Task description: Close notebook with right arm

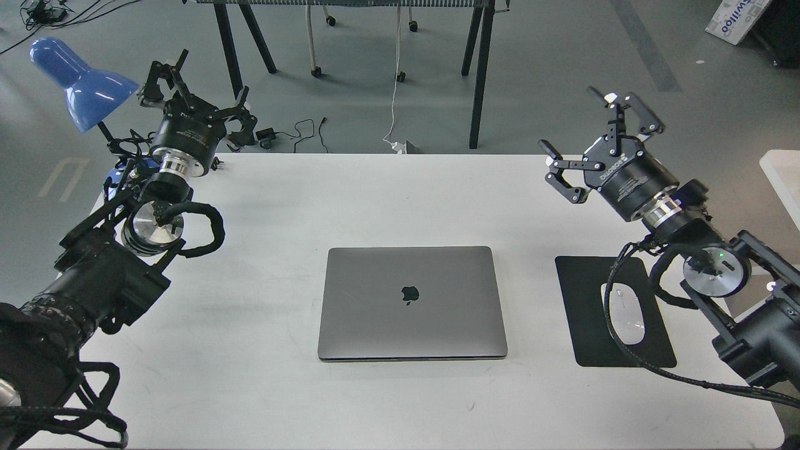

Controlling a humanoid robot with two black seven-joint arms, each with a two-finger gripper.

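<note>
White and matte, the tabletop [262, 387] carries the notebook [412, 303] at its middle, lid flat down with the logo facing up, so the closing looks done; nothing seems left but for the right arm [700, 250] to stay clear. Its hand [584, 147] hovers well above and to the right of the lid, fingers spread apart and empty. The left hand [200, 94], near a glossy blue lamp [81, 81], is also spread open. Smooth grey metal, rounded corners. A white mouse [627, 312] rests on a black mouse pad [584, 325].
</note>
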